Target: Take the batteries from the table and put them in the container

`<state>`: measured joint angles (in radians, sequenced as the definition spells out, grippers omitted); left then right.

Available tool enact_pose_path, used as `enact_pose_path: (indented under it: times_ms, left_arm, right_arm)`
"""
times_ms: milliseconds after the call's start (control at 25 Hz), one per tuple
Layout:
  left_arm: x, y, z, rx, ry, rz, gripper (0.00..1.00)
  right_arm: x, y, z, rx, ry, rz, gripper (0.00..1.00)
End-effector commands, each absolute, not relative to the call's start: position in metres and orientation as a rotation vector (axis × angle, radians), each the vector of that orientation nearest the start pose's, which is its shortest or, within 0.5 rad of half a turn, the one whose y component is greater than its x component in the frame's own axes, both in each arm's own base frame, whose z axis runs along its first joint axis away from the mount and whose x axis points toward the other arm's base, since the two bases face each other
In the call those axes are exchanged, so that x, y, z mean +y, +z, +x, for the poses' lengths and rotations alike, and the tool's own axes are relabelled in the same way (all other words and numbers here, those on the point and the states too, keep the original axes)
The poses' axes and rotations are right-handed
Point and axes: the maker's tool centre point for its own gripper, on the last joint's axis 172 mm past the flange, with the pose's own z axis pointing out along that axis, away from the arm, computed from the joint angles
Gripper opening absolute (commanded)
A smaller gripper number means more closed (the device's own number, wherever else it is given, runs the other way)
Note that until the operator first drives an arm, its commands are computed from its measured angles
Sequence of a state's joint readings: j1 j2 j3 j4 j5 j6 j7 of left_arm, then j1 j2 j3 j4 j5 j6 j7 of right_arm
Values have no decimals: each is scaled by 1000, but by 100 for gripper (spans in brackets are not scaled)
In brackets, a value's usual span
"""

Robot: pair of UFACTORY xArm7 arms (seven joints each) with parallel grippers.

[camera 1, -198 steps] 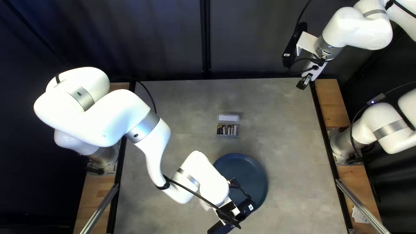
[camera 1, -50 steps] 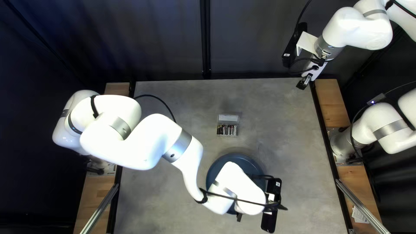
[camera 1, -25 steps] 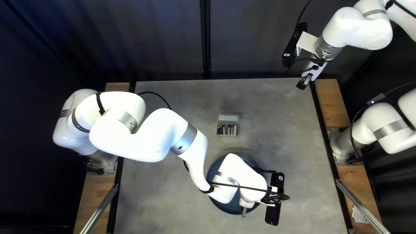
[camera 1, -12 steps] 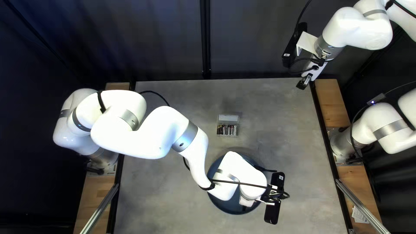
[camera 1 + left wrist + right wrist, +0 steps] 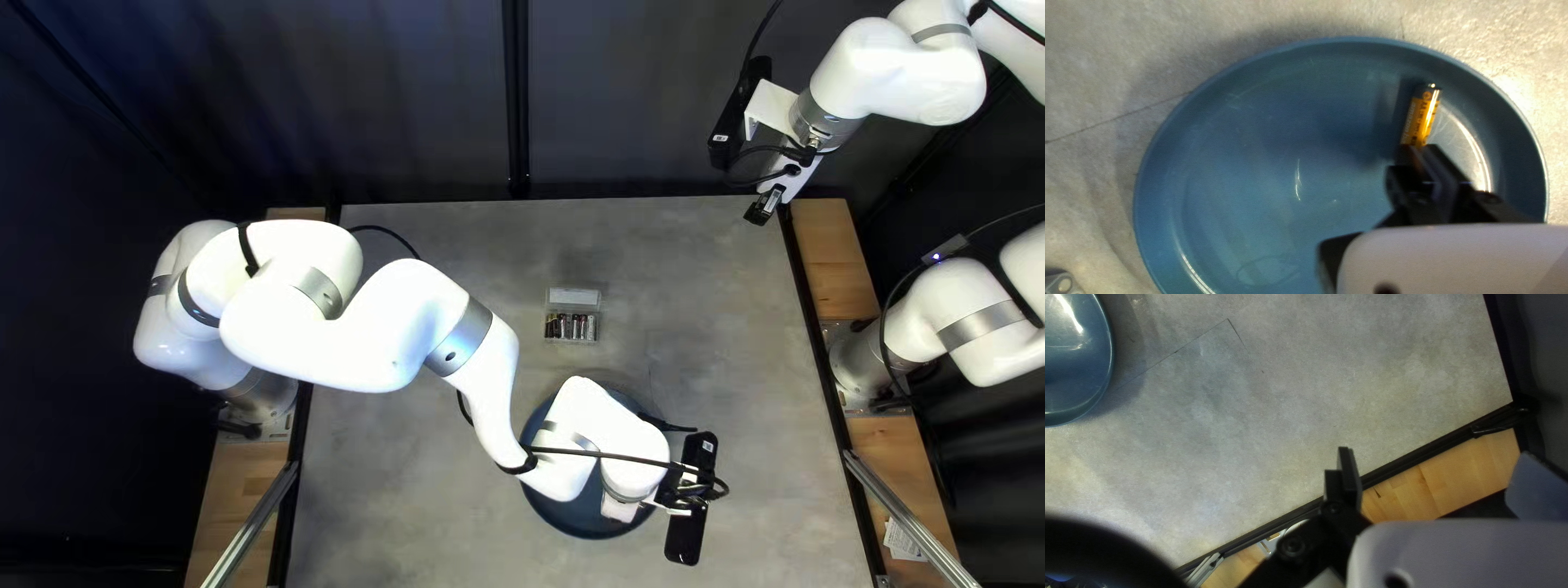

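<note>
- Top left view: my left arm point(image 5: 384, 327) leans over the dish point(image 5: 571, 523) to drop into it; the case point(image 5: 571, 325) sits beyond. My right gripper point(image 5: 763, 211) hangs at the far corner, clear of the work.
- Left wrist: left gripper point(image 5: 1414, 152), fingers narrow, opening to let go of a battery point(image 5: 1423, 112), low over the dish.
- Right wrist: fingers wide, empty, above bare table point(image 5: 1290, 396).
</note>
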<state>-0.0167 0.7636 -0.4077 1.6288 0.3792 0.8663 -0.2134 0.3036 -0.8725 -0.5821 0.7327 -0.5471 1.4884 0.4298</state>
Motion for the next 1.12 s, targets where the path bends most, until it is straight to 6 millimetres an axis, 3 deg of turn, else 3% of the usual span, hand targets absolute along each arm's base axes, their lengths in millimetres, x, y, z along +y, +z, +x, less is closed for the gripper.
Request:
enact_pose_path:
  times_ms: [40, 200, 280, 320, 360, 800, 1000, 1120]
  left_arm:
    - [-206, 34, 612, 543, -117, -3094, 100]
    - [-205, 27, 615, 555, -106, -3093, 100]
    - [-203, 25, 615, 556, -100, -3091, 50]
    - [-202, 24, 614, 554, -95, -3090, 14]
    - [-202, 23, 614, 553, -92, -3089, 0]
    - [-205, 27, 615, 582, -66, -3072, 0]
    - [-196, 56, 600, 523, -73, -3069, 0]
    - [-178, 72, 592, 317, -98, -3087, 0]
  right_arm:
    - [-180, 277, 246, 796, -84, -3145, 100]
    - [-180, 277, 246, 796, -84, -3145, 100]
    - [-180, 277, 246, 796, -84, -3145, 100]
    - [-180, 277, 246, 796, -84, -3145, 100]
    - [-180, 277, 246, 796, -84, -3145, 100]
    - [-180, 277, 246, 796, -84, -3145, 100]
    - [-180, 277, 246, 796, -84, -3145, 100]
    - [-180, 277, 246, 796, -84, -3145, 100]
